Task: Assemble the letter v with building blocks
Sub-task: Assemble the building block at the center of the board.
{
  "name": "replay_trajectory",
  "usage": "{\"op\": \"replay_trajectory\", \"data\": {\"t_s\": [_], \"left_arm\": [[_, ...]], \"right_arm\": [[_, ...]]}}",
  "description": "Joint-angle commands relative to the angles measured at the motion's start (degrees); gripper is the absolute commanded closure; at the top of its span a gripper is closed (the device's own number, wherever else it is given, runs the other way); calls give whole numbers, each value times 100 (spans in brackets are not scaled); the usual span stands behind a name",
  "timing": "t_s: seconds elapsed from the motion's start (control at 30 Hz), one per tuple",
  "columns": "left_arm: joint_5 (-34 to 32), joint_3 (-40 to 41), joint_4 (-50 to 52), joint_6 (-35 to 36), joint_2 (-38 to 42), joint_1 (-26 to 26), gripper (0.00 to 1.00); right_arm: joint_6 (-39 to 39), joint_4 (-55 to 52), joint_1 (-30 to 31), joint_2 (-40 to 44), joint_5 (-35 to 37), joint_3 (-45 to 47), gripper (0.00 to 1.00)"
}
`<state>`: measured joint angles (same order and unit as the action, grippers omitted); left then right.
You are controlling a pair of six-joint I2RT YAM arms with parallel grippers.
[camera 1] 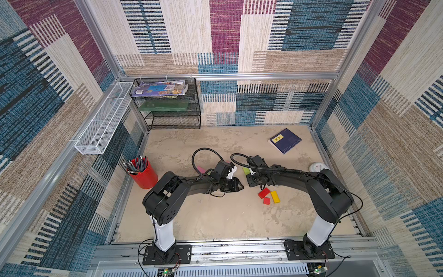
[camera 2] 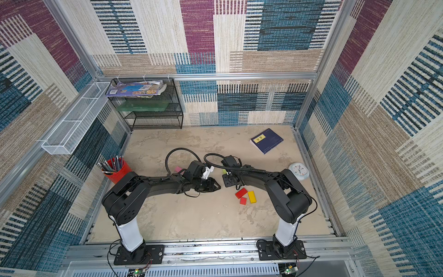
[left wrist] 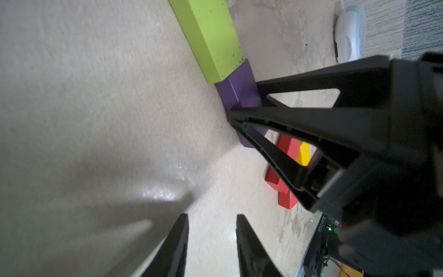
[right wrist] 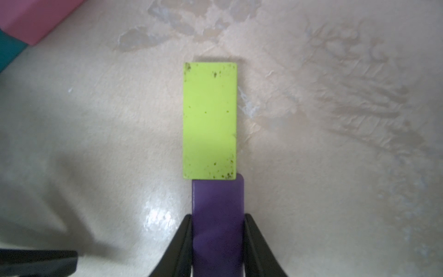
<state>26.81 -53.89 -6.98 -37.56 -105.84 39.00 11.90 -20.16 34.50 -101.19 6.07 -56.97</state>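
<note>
A lime green block [right wrist: 209, 120] lies flat on the table, and a purple block [right wrist: 218, 199] butts end to end against it. My right gripper [right wrist: 218, 218] is shut on the purple block's sides. A pink block [right wrist: 36, 19] touches a teal block [right wrist: 9, 52] off to one side. In both top views the arms hide most of this row, so the letter v cannot be made out; only the pink [camera 1: 201, 169] and lime [camera 1: 245, 170] blocks peek out. My left gripper [left wrist: 212, 220] hovers open and holds nothing, close beside the right one [left wrist: 242, 115].
Two red blocks [camera 1: 264, 192] [camera 1: 266, 201] and a yellow block [camera 1: 275, 196] lie loose near the right arm. A dark blue book [camera 1: 285, 140] is at the back right and a white clock [camera 1: 317, 166] by the right wall. A red pencil cup [camera 1: 143, 175] and a black mesh rack [camera 1: 170, 105] stand on the left.
</note>
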Motion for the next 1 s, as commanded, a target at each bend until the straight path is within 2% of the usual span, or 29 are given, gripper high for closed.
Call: {"op": "replay_trajectory", "data": {"t_s": [0.0,0.67,0.77,0.83,0.97], "left_arm": [[-79,-17,-13,-102,-6,2,63],[-97,-30,-19,-120,-42,20,63],[-99,-49,-20,-129,-77,28,63],[-88,-69,-14,-129,-96,36,63],[-79,-126,-19,-151,-145,35,63]], "right_arm": [[39,-384,17,-47,-223,76,67],[196,-422,101,-15,-334,106,65],[258,-406,60,119,-240,173,50],[292,-357,22,284,-252,259,35],[469,-222,-50,993,-324,464,24]]}}
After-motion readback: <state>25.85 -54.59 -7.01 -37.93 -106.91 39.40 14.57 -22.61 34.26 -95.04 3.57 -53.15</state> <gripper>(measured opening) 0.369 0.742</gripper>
